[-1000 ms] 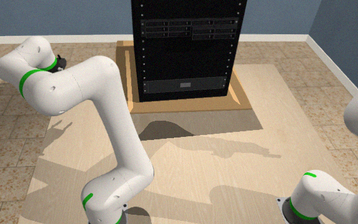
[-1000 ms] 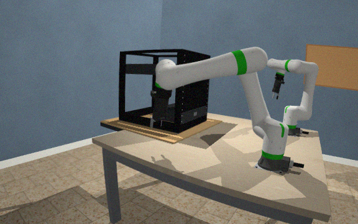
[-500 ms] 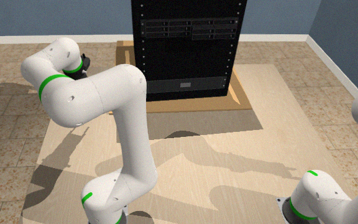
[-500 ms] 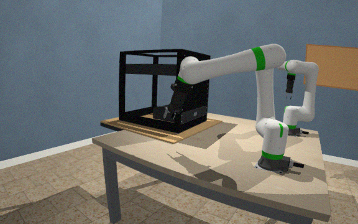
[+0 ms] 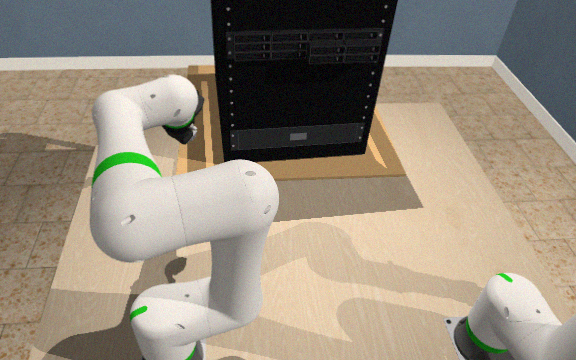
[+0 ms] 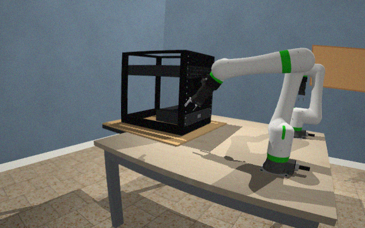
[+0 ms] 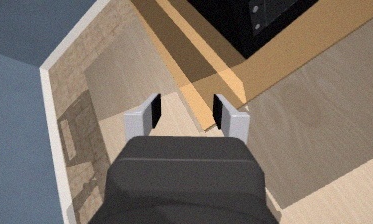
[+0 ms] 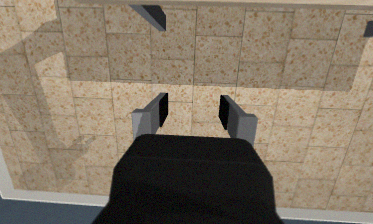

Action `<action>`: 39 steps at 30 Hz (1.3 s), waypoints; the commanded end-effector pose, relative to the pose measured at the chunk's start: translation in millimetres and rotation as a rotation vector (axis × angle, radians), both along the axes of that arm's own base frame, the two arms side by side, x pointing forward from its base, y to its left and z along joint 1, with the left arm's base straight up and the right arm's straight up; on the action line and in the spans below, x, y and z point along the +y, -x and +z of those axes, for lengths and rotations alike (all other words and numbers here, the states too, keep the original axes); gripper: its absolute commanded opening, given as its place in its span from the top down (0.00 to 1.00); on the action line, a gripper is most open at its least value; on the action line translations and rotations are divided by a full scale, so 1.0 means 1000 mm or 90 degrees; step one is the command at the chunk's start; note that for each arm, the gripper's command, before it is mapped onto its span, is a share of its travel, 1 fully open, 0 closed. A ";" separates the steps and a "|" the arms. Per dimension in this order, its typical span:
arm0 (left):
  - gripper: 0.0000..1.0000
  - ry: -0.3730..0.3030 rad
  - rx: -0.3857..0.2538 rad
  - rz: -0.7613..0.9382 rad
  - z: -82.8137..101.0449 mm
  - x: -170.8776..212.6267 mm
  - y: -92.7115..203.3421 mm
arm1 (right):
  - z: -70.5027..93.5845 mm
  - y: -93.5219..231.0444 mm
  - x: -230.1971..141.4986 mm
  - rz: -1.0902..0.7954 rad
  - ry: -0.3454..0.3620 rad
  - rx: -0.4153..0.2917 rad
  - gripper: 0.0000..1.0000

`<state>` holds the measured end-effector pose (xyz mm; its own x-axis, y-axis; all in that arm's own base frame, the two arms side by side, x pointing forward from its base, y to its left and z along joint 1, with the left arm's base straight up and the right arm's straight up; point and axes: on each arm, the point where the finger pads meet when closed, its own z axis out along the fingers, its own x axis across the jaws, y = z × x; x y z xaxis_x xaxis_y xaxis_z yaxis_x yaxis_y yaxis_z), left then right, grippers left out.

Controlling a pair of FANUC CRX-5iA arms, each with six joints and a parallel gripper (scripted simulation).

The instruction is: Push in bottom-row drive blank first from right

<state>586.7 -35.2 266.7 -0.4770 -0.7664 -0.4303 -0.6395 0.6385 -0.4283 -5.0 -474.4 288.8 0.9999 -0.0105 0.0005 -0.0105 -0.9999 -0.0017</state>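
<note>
The left gripper point(image 5: 193, 131) point(image 6: 191, 104) point(image 7: 187, 104), fingers parted and grasping nothing, hung low by the left front corner of the black rack point(image 5: 298, 95) point(image 6: 182, 95) point(image 7: 239, 42). The drive blank point(image 5: 362, 58) due for pushing sat at the other side, bottom row, far right, so it lay up and to the right across the rack's face. The right gripper point(image 6: 301, 99) point(image 8: 193, 104), also spread and unladen, was farther off, though its arm stood on the blank's side of the bench point(image 5: 468, 220) point(image 6: 157, 158); the left arm seemed the likelier one to press straight inward.
</note>
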 end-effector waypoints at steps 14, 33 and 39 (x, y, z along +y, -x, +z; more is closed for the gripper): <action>0.00 -0.132 -0.120 -0.051 0.049 -0.123 0.027 | 0.001 0.001 -0.001 -0.001 0.001 0.000 0.00; 0.00 -0.229 -0.223 -0.107 0.089 -0.220 0.049 | 0.001 0.001 -0.001 -0.001 0.001 0.000 0.00; 0.00 -0.273 -0.270 -0.132 0.107 -0.264 0.059 | 0.001 0.001 -0.001 -0.001 0.001 0.000 0.00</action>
